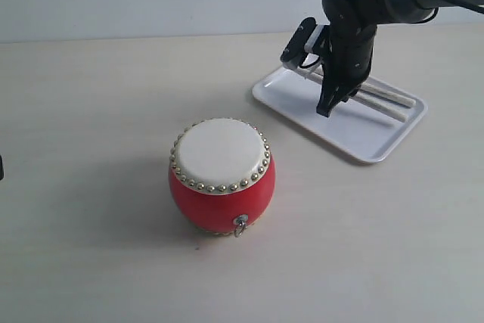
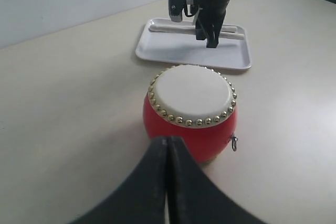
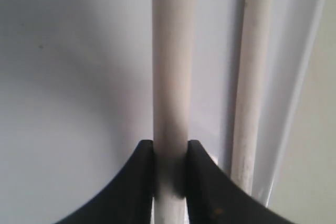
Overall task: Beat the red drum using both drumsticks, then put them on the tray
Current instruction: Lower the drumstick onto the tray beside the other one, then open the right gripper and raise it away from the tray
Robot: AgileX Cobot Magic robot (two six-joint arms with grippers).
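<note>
Your right gripper (image 1: 327, 108) hangs over the tray (image 1: 355, 140), and its black fingers (image 3: 142, 177) press against both sides of the inner drumstick (image 3: 170, 77). You cannot tell from these views whether that stick rests on the tray floor or sits just above it. The outer drumstick (image 3: 252, 77) lies parallel just beside it, close along the tray's raised rim, so there is little room on that side. The other side of the clamped stick is bare white tray.

The tray sits on the table (image 1: 91, 111) to the far right, well apart from the red drum (image 1: 221, 175), with open tabletop between them. The drum stands upright near the middle, with free surface all around it.

Your left gripper (image 2: 168, 142) hovers well clear of the drum, on the side away from the tray. Its fingers are pressed together with nothing between them.

The drum has a glossy red barrel body. Its cream skin top is ringed by metal studs, and a small metal ring hangs low on its side. Both sticks are thin and whitish-cream. The tray is glossy white with rounded corners.
</note>
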